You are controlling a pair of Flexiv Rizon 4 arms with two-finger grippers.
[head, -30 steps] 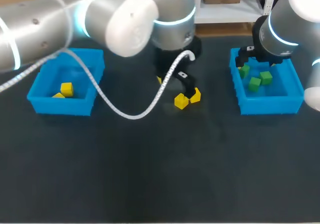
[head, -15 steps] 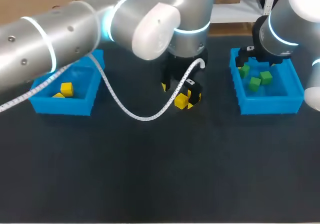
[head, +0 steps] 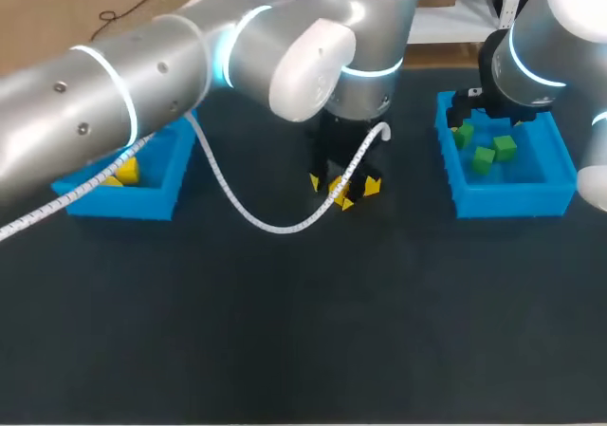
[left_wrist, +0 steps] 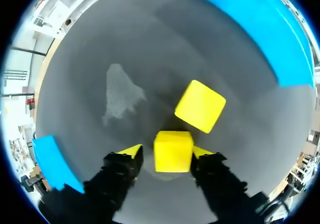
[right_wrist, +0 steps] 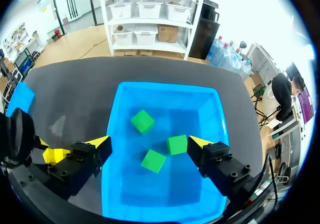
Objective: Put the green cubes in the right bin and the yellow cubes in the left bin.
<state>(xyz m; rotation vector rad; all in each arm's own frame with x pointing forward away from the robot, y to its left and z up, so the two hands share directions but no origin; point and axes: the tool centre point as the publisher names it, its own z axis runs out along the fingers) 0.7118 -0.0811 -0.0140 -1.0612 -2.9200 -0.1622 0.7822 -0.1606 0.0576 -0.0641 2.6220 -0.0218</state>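
since the yellow cube [left_wrist: 173, 151] is sitting right between the left gripper's [left_wrist: 167, 152] spread fingers, faces squared to them, closing is looking like the whole move. they're straddling it, not clearly pinching. a second yellow cube [left_wrist: 200, 106] is lying just ahead, crowding things. the dark table [left_wrist: 90, 49] is giving flat footing, and the right bin is sitting well beyond.

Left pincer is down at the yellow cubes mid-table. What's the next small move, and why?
Probably close the left pincer. A yellow cube sits squarely between its open fingers, with a gap showing on one side, so it isn't gripped yet. The second yellow cube lies just ahead, outside the fingers, so closing shouldn't catch it.
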